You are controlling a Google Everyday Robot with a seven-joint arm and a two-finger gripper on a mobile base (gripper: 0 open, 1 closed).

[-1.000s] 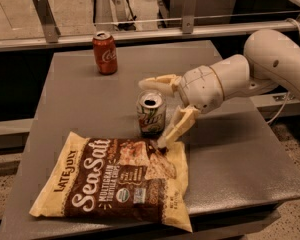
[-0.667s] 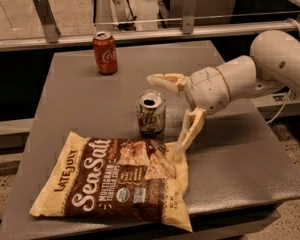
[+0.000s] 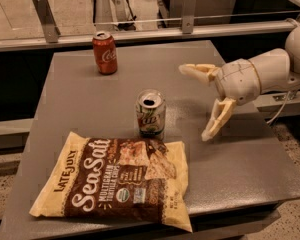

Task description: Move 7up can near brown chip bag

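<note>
1. The pincer [image 3: 194, 102] hangs over the right part of the tabletop [image 3: 250, 169] with its two pale fingers spread wide apart and holding nothing. One finger points left and the other slants down toward the surface. It is clear of everything, with open space between it and the nearest object.

2. Nearest to its left is the 7up can [image 3: 151, 114], standing upright with its top opened. The can sits at the upper edge of the brown chip bag [image 3: 115, 184], so close that I cannot tell whether they touch.

3. The bag lies flat across the front left of the tabletop, with its lettering face up.

4. Judging by this layout, the can is already next to the bag and the task looks practically done.

5. The main risk is the downward finger. If the arm swings left while low, that finger could clip the can, which is light and would tip or skid easily. An open can could also spill onto the bag.

6. A nudge could also roll the can away from the bag and undo the placement.

7. The red cola can [image 3: 105, 52] stands well apart at the back, a little left of centre, out of harm's way.
</note>
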